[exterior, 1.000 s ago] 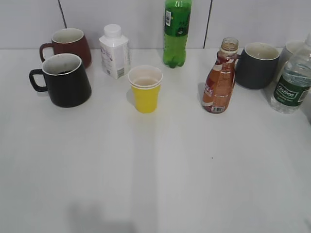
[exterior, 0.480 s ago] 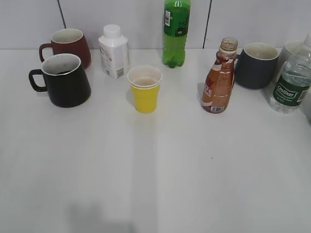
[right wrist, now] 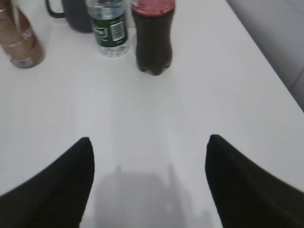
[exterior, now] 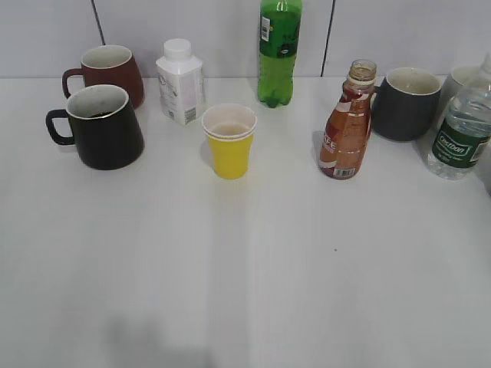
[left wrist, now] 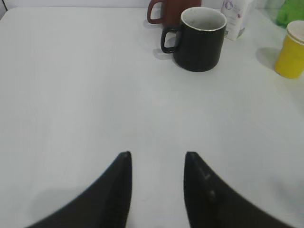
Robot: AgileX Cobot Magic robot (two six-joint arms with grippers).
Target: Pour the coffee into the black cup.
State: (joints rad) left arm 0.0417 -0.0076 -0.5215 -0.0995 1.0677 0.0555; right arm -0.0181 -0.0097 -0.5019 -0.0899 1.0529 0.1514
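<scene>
The coffee bottle [exterior: 347, 126], curvy and clear with an orange-red and white label, stands upright and uncapped at the right of the table; it also shows at the top left of the right wrist view [right wrist: 19, 35]. The glossy black cup [exterior: 101, 126] stands at the left, handle to the left; it also shows in the left wrist view [left wrist: 199, 38]. My left gripper [left wrist: 156, 156] is open and empty, well short of the cup. My right gripper [right wrist: 148, 141] is wide open and empty, away from the bottle. Neither gripper shows in the exterior view.
A maroon mug [exterior: 107, 70], a white carton [exterior: 181, 81], a green soda bottle [exterior: 279, 50] and a yellow paper cup [exterior: 229, 141] stand at the back and middle. A dark grey mug [exterior: 405, 102], a water bottle [exterior: 461, 130] and a dark cola bottle [right wrist: 153, 38] stand at the right.
</scene>
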